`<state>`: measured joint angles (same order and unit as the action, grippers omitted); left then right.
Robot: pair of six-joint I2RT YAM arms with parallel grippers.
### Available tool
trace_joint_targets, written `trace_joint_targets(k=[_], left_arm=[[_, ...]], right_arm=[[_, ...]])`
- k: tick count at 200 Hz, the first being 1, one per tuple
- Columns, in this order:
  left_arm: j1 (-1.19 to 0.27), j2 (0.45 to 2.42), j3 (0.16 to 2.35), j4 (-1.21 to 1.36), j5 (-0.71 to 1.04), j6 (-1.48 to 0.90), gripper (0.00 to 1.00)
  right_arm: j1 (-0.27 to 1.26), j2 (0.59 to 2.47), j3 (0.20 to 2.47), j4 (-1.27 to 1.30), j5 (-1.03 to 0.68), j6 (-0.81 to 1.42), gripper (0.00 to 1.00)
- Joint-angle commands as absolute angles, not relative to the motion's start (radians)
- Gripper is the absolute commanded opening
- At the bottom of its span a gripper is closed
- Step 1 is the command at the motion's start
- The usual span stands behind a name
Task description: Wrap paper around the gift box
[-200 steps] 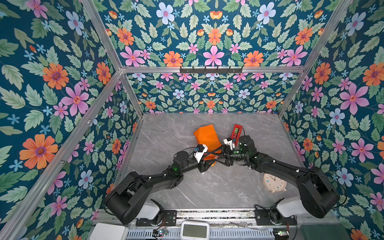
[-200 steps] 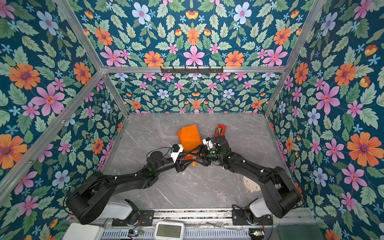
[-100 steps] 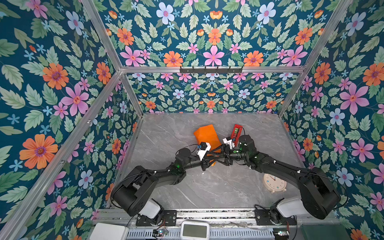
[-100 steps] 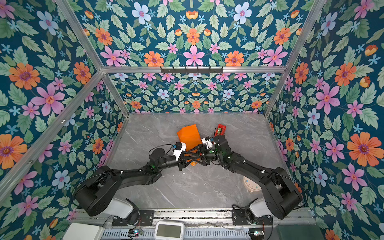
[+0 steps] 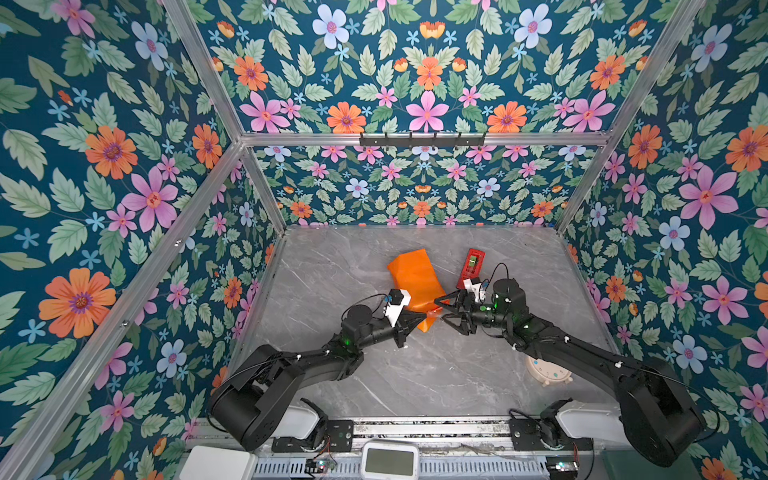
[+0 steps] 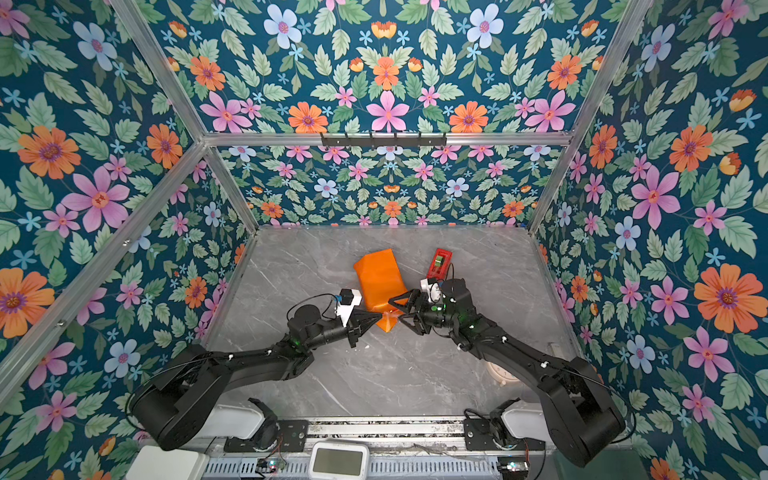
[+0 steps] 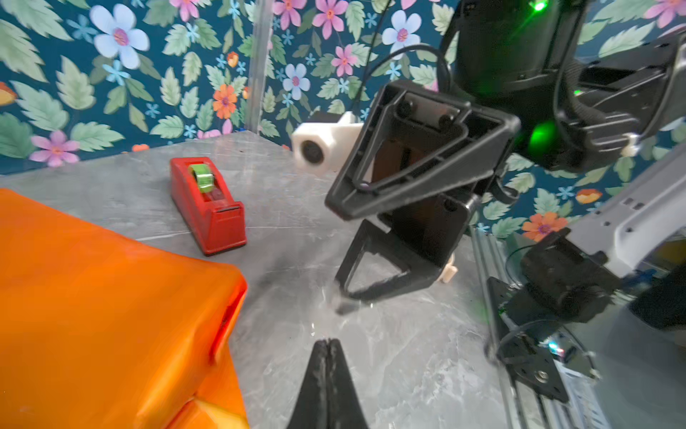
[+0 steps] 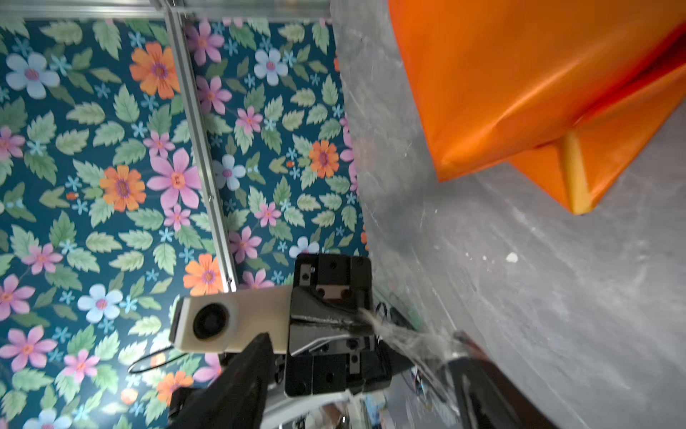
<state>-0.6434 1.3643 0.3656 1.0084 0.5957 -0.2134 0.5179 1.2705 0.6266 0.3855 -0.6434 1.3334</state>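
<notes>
The paper [image 5: 415, 282] [image 6: 380, 278], glossy orange side out, lies folded into a package on the grey table; the gift box is hidden inside it. A yellow inner edge [image 8: 573, 174] shows at its near corner flap. My left gripper [image 5: 428, 316] [image 7: 328, 341] is shut, its tip just off that corner. A thin clear tape strip [image 8: 408, 334] runs from that tip to one of my right gripper's fingers [image 8: 460, 345]. My right gripper [image 5: 440, 311] [image 7: 334, 252] faces it, jaws open, close to tip to tip.
A red tape dispenser [image 5: 471, 268] [image 7: 208, 208] stands just right of the package, behind the right wrist. A round beige clock [image 5: 548, 370] lies under the right forearm. Floral walls close in the table on three sides.
My left gripper has shut and stayed at the package's near corner, facing the right gripper. The right gripper has drawn back a little to the right with open jaws.
</notes>
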Motion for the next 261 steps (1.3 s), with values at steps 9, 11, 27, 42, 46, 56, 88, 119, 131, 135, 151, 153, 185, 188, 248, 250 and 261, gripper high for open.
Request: trace_joint_targets(k=[9, 11, 27, 42, 46, 56, 88, 119, 131, 135, 151, 153, 185, 188, 248, 250, 261], left_arm=[[-0.614, 1.292, 0.354, 0.919, 0.495, -0.227, 0.00], [-0.611, 1.285, 0.353, 0.913, 0.492, -0.227, 0.00], [-0.586, 1.243, 0.353, 0.867, 0.482, -0.235, 0.00], [-0.584, 1.233, 0.364, 0.863, 0.523, -0.246, 0.00], [-0.584, 1.237, 0.369, 0.863, 0.548, -0.247, 0.07], [-0.585, 1.255, 0.386, 0.859, 0.597, -0.242, 0.32], [-0.588, 1.336, 0.410, 0.953, 0.671, -0.281, 0.76], [-0.605, 1.422, 0.464, 1.033, 0.729, -0.336, 0.84], [-0.609, 1.442, 0.467, 1.085, 0.737, -0.363, 0.80], [-0.609, 1.448, 0.466, 1.102, 0.741, -0.372, 0.79], [-0.613, 1.462, 0.478, 1.117, 0.751, -0.385, 0.69], [-0.615, 1.465, 0.480, 1.117, 0.753, -0.385, 0.68], [-0.626, 1.499, 0.495, 1.119, 0.774, -0.383, 0.44], [-0.627, 1.501, 0.497, 1.120, 0.776, -0.385, 0.42], [-0.637, 1.526, 0.514, 1.126, 0.779, -0.388, 0.14], [-0.637, 1.526, 0.513, 1.126, 0.778, -0.387, 0.12], [-0.637, 1.526, 0.509, 1.122, 0.777, -0.383, 0.00]], right_arm=[[0.517, 1.262, 0.632, 0.417, -0.622, 1.322, 0.76], [0.517, 1.261, 0.634, 0.416, -0.624, 1.320, 0.76], [0.517, 1.275, 0.646, 0.413, -0.652, 1.298, 0.76], [0.517, 1.291, 0.663, 0.391, -0.675, 1.282, 0.76], [0.517, 1.293, 0.663, 0.394, -0.675, 1.284, 0.76], [0.518, 1.299, 0.661, 0.423, -0.681, 1.295, 0.76], [0.538, 1.322, 0.708, 0.414, -0.714, 1.278, 0.76], [0.552, 1.339, 0.734, 0.420, -0.733, 1.275, 0.76], [0.555, 1.344, 0.736, 0.420, -0.734, 1.275, 0.76], [0.557, 1.346, 0.736, 0.419, -0.735, 1.275, 0.76], [0.559, 1.348, 0.733, 0.426, -0.736, 1.278, 0.76], [0.559, 1.347, 0.733, 0.426, -0.736, 1.278, 0.76], [0.564, 1.345, 0.733, 0.433, -0.733, 1.283, 0.76], [0.564, 1.345, 0.732, 0.431, -0.732, 1.284, 0.76], [0.569, 1.345, 0.733, 0.436, -0.729, 1.289, 0.76], [0.568, 1.344, 0.733, 0.436, -0.728, 1.289, 0.76], [0.568, 1.338, 0.732, 0.438, -0.722, 1.292, 0.76]])
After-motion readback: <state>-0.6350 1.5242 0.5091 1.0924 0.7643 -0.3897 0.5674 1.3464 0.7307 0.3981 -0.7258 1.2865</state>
